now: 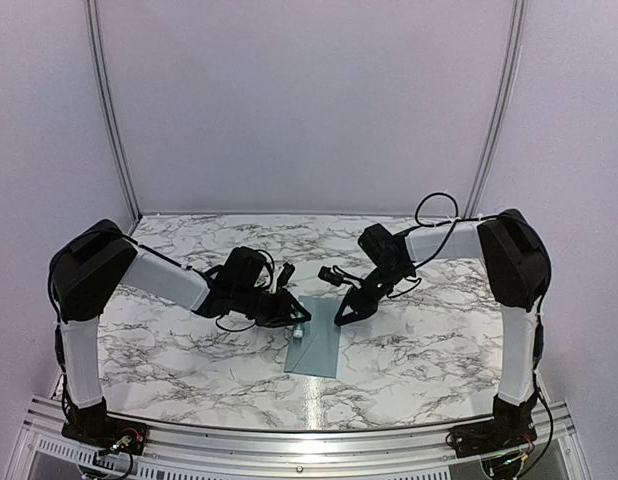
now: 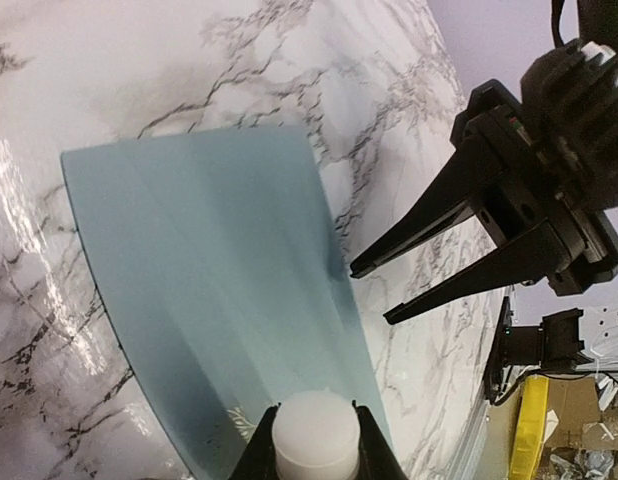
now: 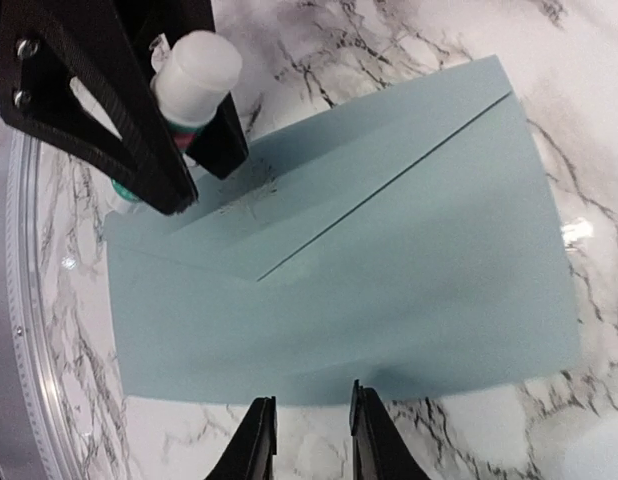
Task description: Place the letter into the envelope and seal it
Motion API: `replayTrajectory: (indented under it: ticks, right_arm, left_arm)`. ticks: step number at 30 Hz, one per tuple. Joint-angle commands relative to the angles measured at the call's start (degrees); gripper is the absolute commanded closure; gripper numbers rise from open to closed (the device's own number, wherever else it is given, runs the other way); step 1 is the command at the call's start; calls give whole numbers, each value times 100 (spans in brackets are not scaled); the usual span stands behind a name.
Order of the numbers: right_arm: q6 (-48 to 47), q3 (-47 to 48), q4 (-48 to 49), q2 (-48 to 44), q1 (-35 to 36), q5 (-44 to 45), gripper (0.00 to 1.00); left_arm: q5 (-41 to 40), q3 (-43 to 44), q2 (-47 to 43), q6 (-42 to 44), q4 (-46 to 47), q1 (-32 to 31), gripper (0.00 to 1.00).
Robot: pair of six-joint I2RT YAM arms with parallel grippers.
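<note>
The envelope (image 3: 389, 270) lies flat on the marble bench (image 1: 429, 350) (flap folded down). Left fingers (image 3: 179, 150) grasp a white-capped tube (image 3: 194, 75) over its corner; right fingers (image 2: 374, 290) hover slightly parted beside its edge, holding nothing.

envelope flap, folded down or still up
Folded down. In the right wrist view the envelope lies flat on the marble, its triangular flap lying flat against the body with only a thin crease line showing; whether it is stuck, cannot tell.
</note>
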Motion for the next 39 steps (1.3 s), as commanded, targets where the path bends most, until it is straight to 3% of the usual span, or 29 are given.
replayTrajectory:
  ticks: [1, 7, 12, 13, 15, 16, 21, 26, 30, 39]
  right_arm:
    - [-163, 463, -656, -1011, -251, 104, 75]
    - [-210, 1013, -1041, -2116, -793, 124, 66]
    - [-5, 1073, -491, -3074, -1095, 170, 50]
    - [87, 937, -257, -3286, -1125, 93, 41]
    - [316, 579, 307, -3633, -1138, -143, 4]
    - [497, 382, 548, -3771, -1138, -261, 2]
    - [499, 22, 667, -3757, -1114, -1743, 3]
    - [743, 65, 835, -3449, -809, -2658, 30]
    - [969, 86, 952, -3194, -322, -2873, 42]
    - [2089, 50, 2035, -2859, 146, -3534, 44]
  left_arm:
    - [71, 177, -792, 211, -115, 27, 100]
    - [-23, 468, -1541, 527, -115, 24, 100]
    - [-220, 763, -2008, 1047, -107, 3, 100]
    - [-263, 821, -2076, 1178, -106, -13, 100]
    - [-351, 936, -2197, 1418, -106, -73, 100]
    - [-359, 1003, -2238, 1535, -106, -114, 100]
    - [-500, 1215, -2385, 2010, -53, -335, 98]
    - [-492, 1273, -2372, 2030, 267, -482, 99]
    - [-496, 1081, -2436, 2004, 792, -547, 99]
    - [-414, 787, -2501, 1776, 1617, -554, 98]
